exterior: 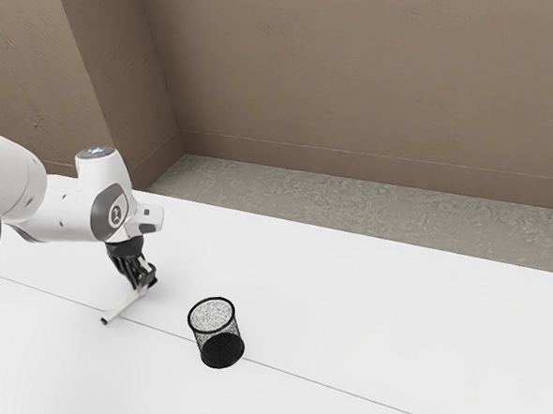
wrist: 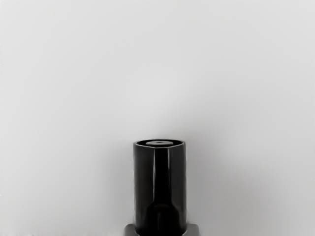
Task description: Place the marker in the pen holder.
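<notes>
Reaching in from the exterior view's left, my white arm (exterior: 61,218) is bending down over the white bench (exterior: 377,323). Farthest left along the marker (exterior: 125,305), its small dark tail end (exterior: 104,321) is pointing toward the exterior view's lower left. From there the pale barrel is running in a slanting line toward the upper right, its long axis crossing in front of the thin seam (exterior: 306,379) in the bench top, and it is meeting my fingers (exterior: 147,281). They are pinching the marker near its black-capped end, with the barrel sticking out well past them on one side. I cannot tell how far above the bench it is being held.

In the wrist view the black cap (wrist: 167,187) is pointing straight out from my grip, its long axis lying more across my hand than down along my fingers. Its flat sides are showing, and its rimmed end is facing away from the grip, with a small grey disc sitting inside the rim.

Farther right, the round black mesh pen holder (exterior: 219,334) is standing upright on the bench, mouth up, near the marker but apart from it.
</notes>
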### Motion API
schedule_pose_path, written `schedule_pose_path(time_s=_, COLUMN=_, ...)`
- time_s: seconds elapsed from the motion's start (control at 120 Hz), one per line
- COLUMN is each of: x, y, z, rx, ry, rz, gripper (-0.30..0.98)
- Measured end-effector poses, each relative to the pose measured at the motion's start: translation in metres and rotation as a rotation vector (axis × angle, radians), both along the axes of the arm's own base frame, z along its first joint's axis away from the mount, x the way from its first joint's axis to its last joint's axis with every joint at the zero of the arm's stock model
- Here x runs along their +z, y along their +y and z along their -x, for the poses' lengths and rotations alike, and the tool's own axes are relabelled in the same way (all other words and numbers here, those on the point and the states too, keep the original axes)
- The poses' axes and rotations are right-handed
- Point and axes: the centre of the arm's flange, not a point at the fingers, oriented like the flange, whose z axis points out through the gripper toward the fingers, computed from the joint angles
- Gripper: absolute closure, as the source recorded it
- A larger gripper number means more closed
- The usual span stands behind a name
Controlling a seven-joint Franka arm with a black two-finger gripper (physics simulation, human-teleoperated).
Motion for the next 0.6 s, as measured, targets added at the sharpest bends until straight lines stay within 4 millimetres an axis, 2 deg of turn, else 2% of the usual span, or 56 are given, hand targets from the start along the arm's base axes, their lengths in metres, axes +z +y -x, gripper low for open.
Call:
schedule_pose_path(time_s=0.142, x=0.018, y=-0.005, z=-0.004, rx=-0.001, ry=-0.03, rz=-0.003, gripper=0.77)
schedule_pose_path(time_s=0.2, x=0.037, y=-0.02, z=-0.01, rx=-0.02, ry=-0.065, rz=0.007, gripper=0.77)
schedule_pose_path(time_s=0.25, x=0.063, y=-0.037, z=-0.014, rx=-0.043, ry=-0.107, rz=0.018, gripper=0.78)
schedule_pose_path(time_s=0.317, x=0.103, y=-0.064, z=-0.018, rx=-0.081, ry=-0.171, rz=0.038, gripper=0.79)
schedule_pose_path(time_s=0.358, x=0.128, y=-0.09, z=-0.02, rx=-0.114, ry=-0.211, rz=0.056, gripper=0.79)
schedule_pose_path(time_s=0.4, x=0.143, y=-0.118, z=-0.022, rx=-0.147, ry=-0.237, rz=0.081, gripper=0.79)
schedule_pose_path(time_s=0.5, x=0.154, y=-0.183, z=-0.022, rx=-0.204, ry=-0.26, rz=0.156, gripper=0.79)
schedule_pose_path(time_s=0.55, x=0.156, y=-0.203, z=-0.02, rx=-0.211, ry=-0.264, rz=0.188, gripper=0.79)
schedule_pose_path(time_s=0.6, x=0.154, y=-0.215, z=-0.019, rx=-0.208, ry=-0.265, rz=0.212, gripper=0.79)
